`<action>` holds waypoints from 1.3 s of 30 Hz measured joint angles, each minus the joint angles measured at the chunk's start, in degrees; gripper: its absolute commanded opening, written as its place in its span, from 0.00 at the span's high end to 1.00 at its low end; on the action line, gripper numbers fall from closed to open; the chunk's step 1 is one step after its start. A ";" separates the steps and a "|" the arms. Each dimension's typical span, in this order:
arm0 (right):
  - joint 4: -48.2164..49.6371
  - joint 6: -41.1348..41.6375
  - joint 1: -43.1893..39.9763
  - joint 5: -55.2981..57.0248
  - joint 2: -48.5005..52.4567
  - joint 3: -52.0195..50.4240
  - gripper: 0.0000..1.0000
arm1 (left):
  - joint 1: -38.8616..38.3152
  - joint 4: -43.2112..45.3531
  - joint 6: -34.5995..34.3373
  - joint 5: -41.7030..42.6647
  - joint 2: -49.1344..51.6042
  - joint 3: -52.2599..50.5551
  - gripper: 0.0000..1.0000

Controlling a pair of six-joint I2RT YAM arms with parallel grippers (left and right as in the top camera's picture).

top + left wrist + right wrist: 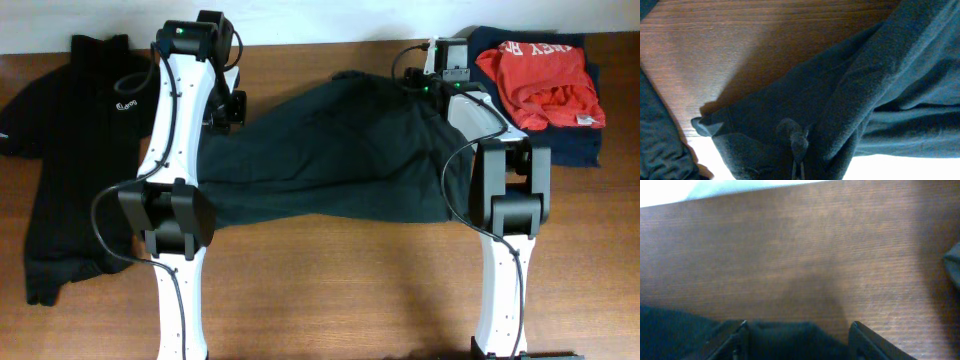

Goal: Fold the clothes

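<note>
Straddling dark green [782, 341] fabric, right fingers [863, 339] spread wide; left fingers hidden, cannot tell.

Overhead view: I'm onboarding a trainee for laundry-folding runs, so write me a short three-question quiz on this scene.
1. True or false: the red-orange crumpled garment lies on the navy folded garment.
2. What lies at the brown wooden table's left end? A black collared polo shirt; B white towel; C blue jeans.
3. How many white robot arms reach over the dark green soft fabric?
Key: 1 true; 2 A; 3 two.
</note>
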 measured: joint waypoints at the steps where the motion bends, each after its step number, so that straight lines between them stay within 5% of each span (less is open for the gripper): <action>1: 0.46 -0.13 -0.07 -0.02 0.00 0.00 0.51 | 0.00 0.00 0.02 -0.28 0.00 0.00 1.00; 4: 0.59 0.24 -0.09 -0.15 0.00 0.00 0.62 | 0.00 0.00 0.00 -0.68 0.00 0.00 0.99; 11: 0.76 0.57 -0.07 -0.35 0.07 0.00 0.61 | 0.00 0.00 0.02 -0.92 0.00 0.00 0.99; 13: 0.76 0.61 -0.07 -0.37 0.15 0.00 0.68 | 0.00 0.00 0.02 -0.92 0.00 0.00 1.00; 14: 0.76 0.61 -0.07 -0.42 0.31 0.00 0.83 | 0.00 0.00 0.00 -0.92 0.00 0.00 0.99; 16: 0.83 0.61 -0.07 -0.52 0.52 0.00 0.93 | 0.00 0.02 0.02 -0.92 0.00 0.00 0.99; 21: -2.71 1.01 -0.07 -1.42 1.16 2.64 0.96 | 0.00 0.44 0.00 -0.92 0.00 0.00 1.00; 25: -14.19 1.01 -0.09 -2.62 2.08 12.87 0.96 | 0.13 2.38 0.00 -1.09 0.00 0.00 0.99; 34: -63.34 0.37 -1.92 -4.33 2.58 55.32 0.96 | 8.55 4.26 0.00 -0.57 0.00 2.16 0.99; 39: -80.48 0.39 -4.35 -5.49 2.23 61.24 0.96 | 11.65 2.34 0.02 1.09 0.00 3.19 1.00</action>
